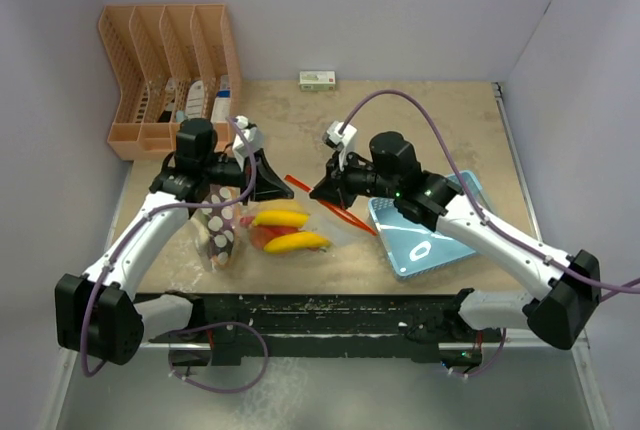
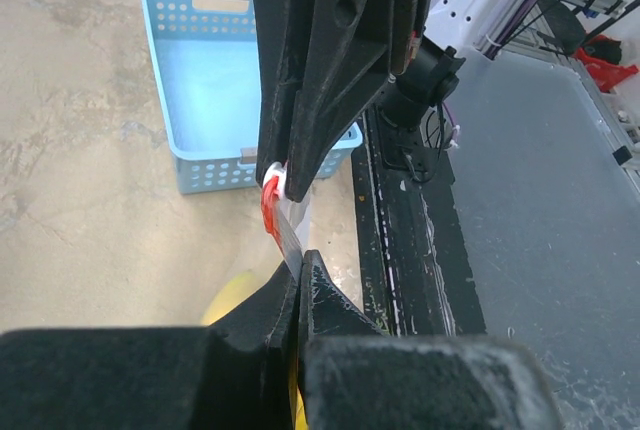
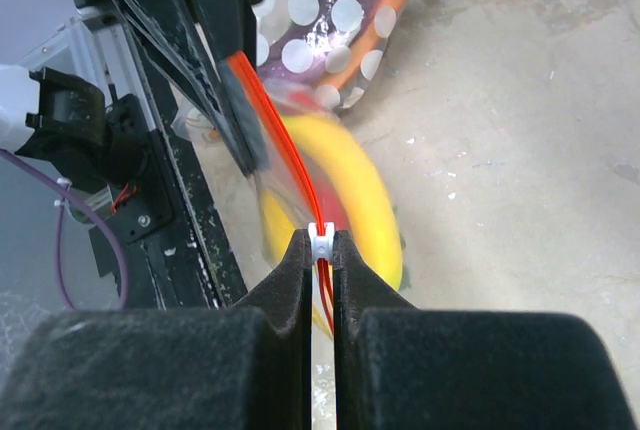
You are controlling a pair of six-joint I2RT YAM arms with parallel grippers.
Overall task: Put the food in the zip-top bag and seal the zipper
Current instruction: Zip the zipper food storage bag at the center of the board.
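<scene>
Left claw and right claw pinch the zipper; food blurred.

blocked: zip-top bag centre, organizer back-left, basket right | passable: table back-right

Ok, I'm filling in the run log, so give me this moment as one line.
left hand: shut on zipper | right hand: shut on zipper | food: in zip-top bag
</scene>
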